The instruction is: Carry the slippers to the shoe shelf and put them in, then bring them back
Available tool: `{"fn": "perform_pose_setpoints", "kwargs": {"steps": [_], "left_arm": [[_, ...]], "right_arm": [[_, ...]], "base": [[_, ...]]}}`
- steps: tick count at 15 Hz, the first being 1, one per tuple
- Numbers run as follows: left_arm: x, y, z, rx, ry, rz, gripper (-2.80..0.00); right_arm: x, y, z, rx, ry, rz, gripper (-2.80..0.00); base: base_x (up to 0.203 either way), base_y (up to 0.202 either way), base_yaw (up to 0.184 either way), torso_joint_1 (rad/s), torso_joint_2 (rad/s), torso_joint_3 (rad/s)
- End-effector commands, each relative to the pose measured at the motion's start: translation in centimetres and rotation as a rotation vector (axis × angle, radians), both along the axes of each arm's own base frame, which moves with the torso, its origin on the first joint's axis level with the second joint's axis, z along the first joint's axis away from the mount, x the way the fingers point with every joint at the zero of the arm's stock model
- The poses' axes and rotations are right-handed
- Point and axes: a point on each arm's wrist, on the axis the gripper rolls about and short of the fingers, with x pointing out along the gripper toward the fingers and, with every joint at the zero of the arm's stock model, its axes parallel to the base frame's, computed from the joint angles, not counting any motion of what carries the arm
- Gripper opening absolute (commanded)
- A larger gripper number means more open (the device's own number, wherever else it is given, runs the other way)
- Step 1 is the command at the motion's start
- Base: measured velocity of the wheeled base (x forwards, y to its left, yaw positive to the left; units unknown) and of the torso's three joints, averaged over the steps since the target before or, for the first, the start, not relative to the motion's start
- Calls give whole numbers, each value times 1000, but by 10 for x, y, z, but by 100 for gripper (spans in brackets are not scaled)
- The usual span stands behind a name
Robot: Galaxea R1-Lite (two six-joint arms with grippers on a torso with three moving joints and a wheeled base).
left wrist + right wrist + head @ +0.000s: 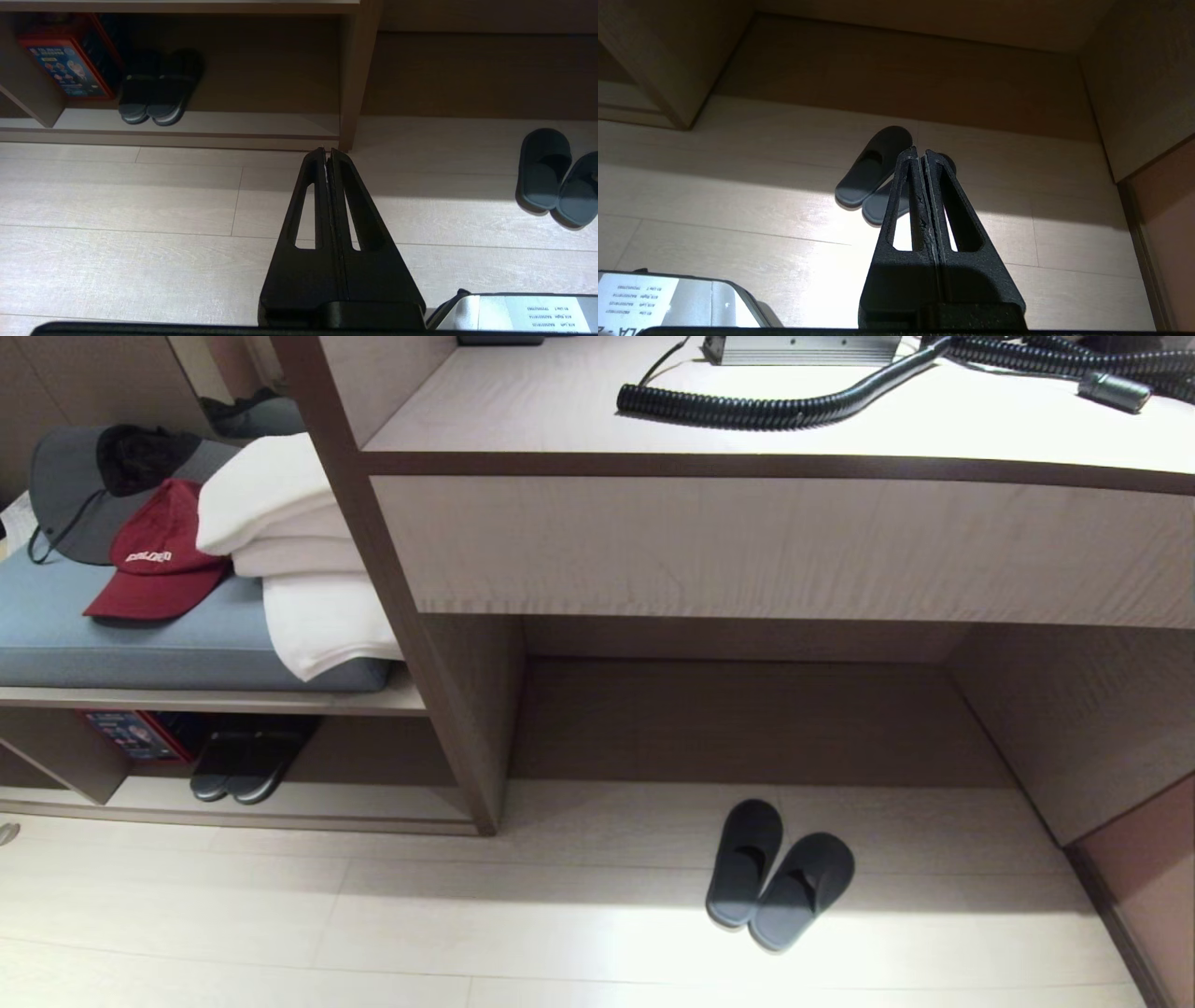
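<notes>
The slippers (777,875), a dark grey-blue pair, lie side by side on the pale floor in front of the desk alcove; they also show in both wrist views (553,176) (873,170). The shoe shelf (280,798) is the low cubby at lower left, with a pale base board (233,125). Neither arm appears in the head view. My left gripper (327,150) is shut and empty, hanging above the floor before the shelf's right upright. My right gripper (920,150) is shut and empty, above the floor short of the slippers, partly hiding one.
A blacker pair with white sole edges (245,765) and a red box (131,735) sit inside the shelf. Above it, a cushioned bench holds caps (154,555) and folded white towels (299,555). The desk top (794,429) carries a black corrugated hose.
</notes>
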Motion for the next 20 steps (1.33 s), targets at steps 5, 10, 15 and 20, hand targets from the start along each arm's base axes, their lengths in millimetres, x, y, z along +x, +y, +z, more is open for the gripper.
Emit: {"fn": "perform_pose_setpoints", "kwargs": {"steps": [5,10,15,20], "left_arm": [[0,0,0,-1,0,0,-280],[0,0,0,0,0,1,-280],[0,0,0,-2,0,-1,-280],[0,0,0,0,0,1,-280]], "right_arm": [[0,0,0,-1,-2,1,-280],[0,0,0,-1,-2,1,-280],[0,0,0,-1,-2,1,-280],[0,0,0,-1,-2,1,-280]], "base": [[0,0,0,2,2,199],[0,0,0,4,2,203],[0,0,0,2,2,200],[0,0,0,2,1,207]]}}
